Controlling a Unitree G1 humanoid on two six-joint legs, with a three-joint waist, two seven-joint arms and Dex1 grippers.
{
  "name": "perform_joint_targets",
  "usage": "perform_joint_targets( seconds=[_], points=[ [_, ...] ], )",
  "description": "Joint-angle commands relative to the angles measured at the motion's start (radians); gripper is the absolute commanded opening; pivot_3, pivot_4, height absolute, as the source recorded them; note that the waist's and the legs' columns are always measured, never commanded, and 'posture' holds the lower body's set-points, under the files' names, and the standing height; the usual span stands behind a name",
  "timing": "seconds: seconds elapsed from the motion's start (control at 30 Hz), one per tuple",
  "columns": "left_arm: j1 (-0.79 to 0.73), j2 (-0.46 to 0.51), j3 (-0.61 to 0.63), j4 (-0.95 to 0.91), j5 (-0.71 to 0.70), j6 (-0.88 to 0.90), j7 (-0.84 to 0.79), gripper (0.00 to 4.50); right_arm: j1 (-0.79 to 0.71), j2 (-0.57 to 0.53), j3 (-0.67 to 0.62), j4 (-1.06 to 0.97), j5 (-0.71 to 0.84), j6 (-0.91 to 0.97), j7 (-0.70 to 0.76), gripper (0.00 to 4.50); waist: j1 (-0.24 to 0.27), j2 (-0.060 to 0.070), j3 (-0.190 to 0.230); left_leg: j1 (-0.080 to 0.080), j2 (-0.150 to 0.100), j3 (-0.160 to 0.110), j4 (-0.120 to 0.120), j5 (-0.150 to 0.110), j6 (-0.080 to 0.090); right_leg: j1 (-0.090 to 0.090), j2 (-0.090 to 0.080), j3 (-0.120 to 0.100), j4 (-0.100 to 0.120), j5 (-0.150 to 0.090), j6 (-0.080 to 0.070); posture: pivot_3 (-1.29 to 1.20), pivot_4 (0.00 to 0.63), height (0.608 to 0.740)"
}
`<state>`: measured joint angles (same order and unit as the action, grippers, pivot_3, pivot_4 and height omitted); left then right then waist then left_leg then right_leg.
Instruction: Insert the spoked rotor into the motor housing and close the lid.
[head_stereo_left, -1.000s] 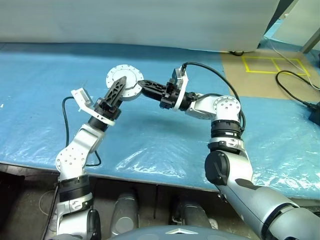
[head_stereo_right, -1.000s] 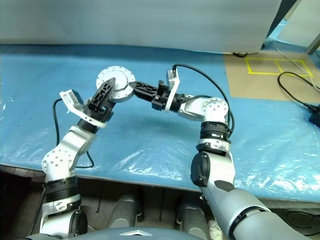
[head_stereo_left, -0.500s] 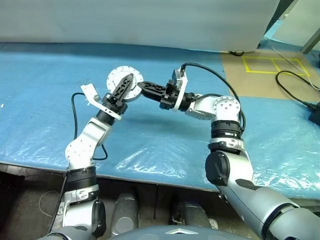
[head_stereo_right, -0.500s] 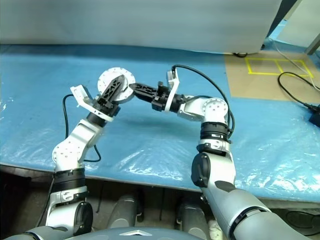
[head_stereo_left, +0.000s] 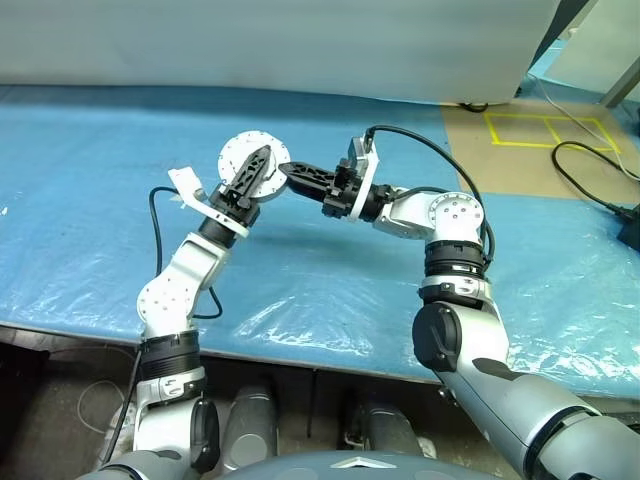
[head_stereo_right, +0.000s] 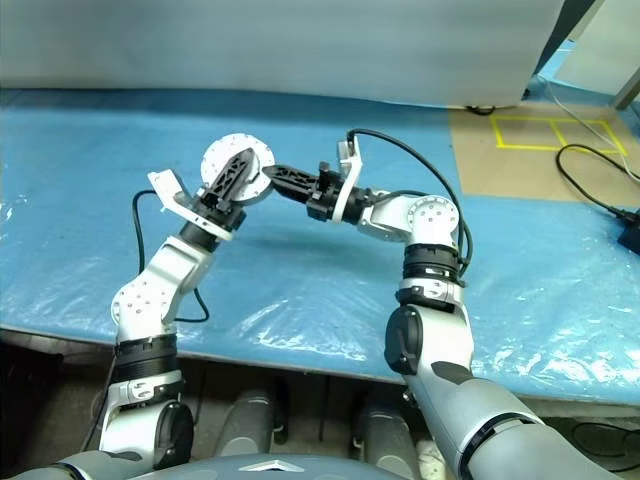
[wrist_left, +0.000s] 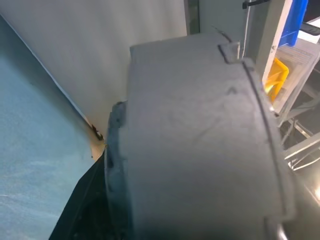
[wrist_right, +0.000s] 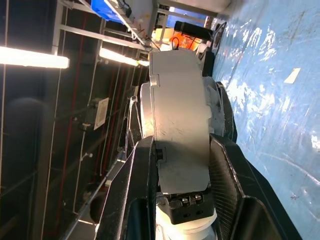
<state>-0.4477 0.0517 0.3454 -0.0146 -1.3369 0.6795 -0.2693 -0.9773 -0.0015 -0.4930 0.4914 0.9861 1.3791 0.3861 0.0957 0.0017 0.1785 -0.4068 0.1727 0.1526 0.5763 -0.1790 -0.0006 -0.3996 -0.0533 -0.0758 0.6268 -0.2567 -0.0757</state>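
In the left eye view, the motor housing (head_stereo_left: 253, 164), a round silver-grey disc with its flat face toward the camera, is held in the air above the far middle of the blue-covered worktop (head_stereo_left: 90, 200). The right claw (head_stereo_left: 287, 173) reaches in from the right and pinches its edge. The left claw (head_stereo_left: 256, 168) lies across its face, fingers closing on it.

The right eye view shows the same: housing (head_stereo_right: 236, 167) between both claws.

In the left wrist view, the grey housing rim (wrist_left: 200, 140) sits very close; whether that claw grips it I cannot tell.

In the right wrist view, two black fingers (wrist_right: 227, 185) clamp the housing (wrist_right: 180, 130) edge-on.
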Motion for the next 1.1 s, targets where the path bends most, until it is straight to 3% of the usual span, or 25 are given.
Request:
perform_joint_targets(
  seconds=[0.03,0.33,0.37,0.6,0.9,1.1],
  points=[
    [0.014,-0.003,0.002,-0.046,0.003,-0.012,0.013,2.64,-0.015,0.017,0.001,-0.074,0.072,0.009,0.036,1.08,0.0,0.0,0.0,0.0,0.0,0.0,0.0,0.0,0.0,0.0,0.0,0.0,0.0,0.0,0.0,0.0,0.15,0.74],
    [0.013,0.006,-0.001,-0.034,0.032,-0.021,0.021,2.63,0.014,0.002,0.084,-0.149,0.051,-0.054,0.078,1.08,0.0,0.0,0.0,0.0,0.0,-0.001,0.0,0.0,0.0,0.001,0.0,0.0,0.0,0.001,0.001,0.0,0.15,0.74],
    [0.013,0.006,0.0,-0.033,0.031,-0.022,0.02,2.63,0.014,0.002,0.085,-0.147,0.053,-0.056,0.078,1.84,0.0,0.0,0.0,0.0,0.0,-0.001,0.0,0.0,0.0,0.001,0.0,0.0,0.0,0.001,0.001,0.0,0.15,0.74],
    [0.008,0.017,0.0,-0.022,0.055,-0.02,0.018,2.55,0.006,0.004,0.071,-0.11,0.06,-0.052,0.059,4.16,0.0,0.0,0.0,0.0,0.0,-0.001,0.001,0.0,0.0,0.001,0.0,0.0,0.0,0.001,0.001,0.0,0.15,0.74],
    [-0.027,0.02,0.023,0.002,0.083,-0.049,0.014,2.55,0.01,-0.025,0.057,-0.105,0.044,-0.081,0.053,4.16,0.0,0.0,0.0,0.0,0.0,-0.001,0.001,0.0,0.0,0.001,0.0,0.0,0.0,0.001,0.001,0.0,0.15,0.74],
    [-0.04,0.022,0.056,-0.081,0.003,-0.038,0.038,2.55,0.054,-0.097,0.095,-0.046,-0.023,-0.124,0.102,4.16,0.0,0.0,0.0,0.0,-0.001,-0.001,0.001,0.0,0.0,0.001,0.0,0.0,0.0,0.001,0.002,0.0,0.15,0.74]
  ],
)
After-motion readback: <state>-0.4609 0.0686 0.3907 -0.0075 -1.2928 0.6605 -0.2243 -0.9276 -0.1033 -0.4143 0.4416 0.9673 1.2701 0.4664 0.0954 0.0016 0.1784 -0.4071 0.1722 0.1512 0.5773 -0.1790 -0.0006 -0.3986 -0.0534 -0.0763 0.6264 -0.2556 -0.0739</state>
